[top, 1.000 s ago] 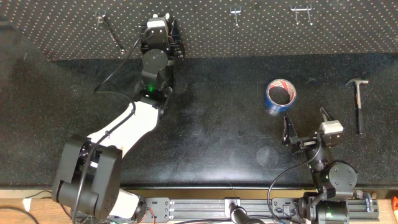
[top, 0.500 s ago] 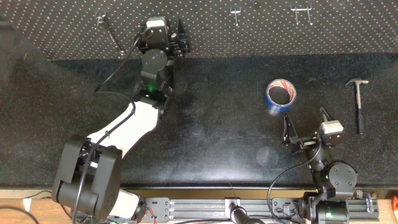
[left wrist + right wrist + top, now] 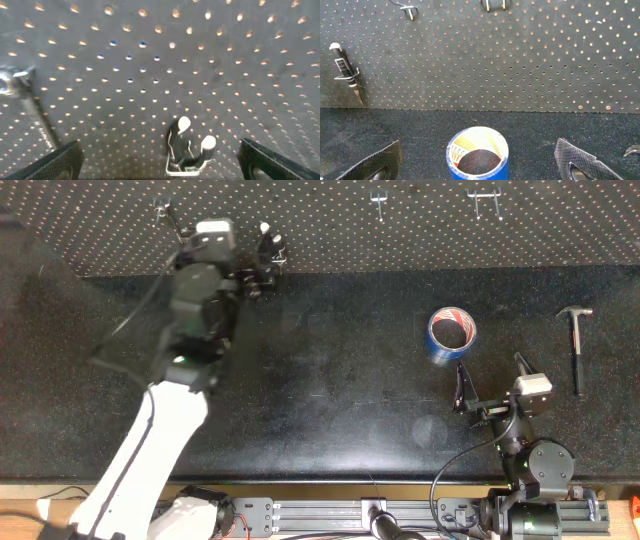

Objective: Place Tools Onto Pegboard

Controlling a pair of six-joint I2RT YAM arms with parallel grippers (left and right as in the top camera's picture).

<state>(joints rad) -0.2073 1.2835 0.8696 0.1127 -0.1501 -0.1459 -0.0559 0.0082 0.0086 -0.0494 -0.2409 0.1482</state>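
Black-handled pliers (image 3: pixel 189 146) with white tips hang from a hook on the pegboard (image 3: pixel 200 60), and they also show in the top view (image 3: pixel 270 252). My left gripper (image 3: pixel 160 172) is open and faces the board, a short way back from the pliers and not touching them. A wrench (image 3: pixel 31 116) hangs beside the pliers. On the black table lie a blue tape roll (image 3: pixel 452 330) and a hammer (image 3: pixel 575 350). My right gripper (image 3: pixel 492 382) stands open just in front of the tape roll (image 3: pixel 477 160), holding nothing.
Two empty hooks (image 3: pixel 378 200) (image 3: pixel 485 202) stick out of the pegboard above the table's right half. The black mat (image 3: pixel 340 380) between the arms is bare. The hammer head (image 3: pixel 632 150) peeks in at the right wrist view's edge.
My left arm has pulled back from the pegboard and swung left, leaving the pliers hanging on their hook. The right arm has not moved.
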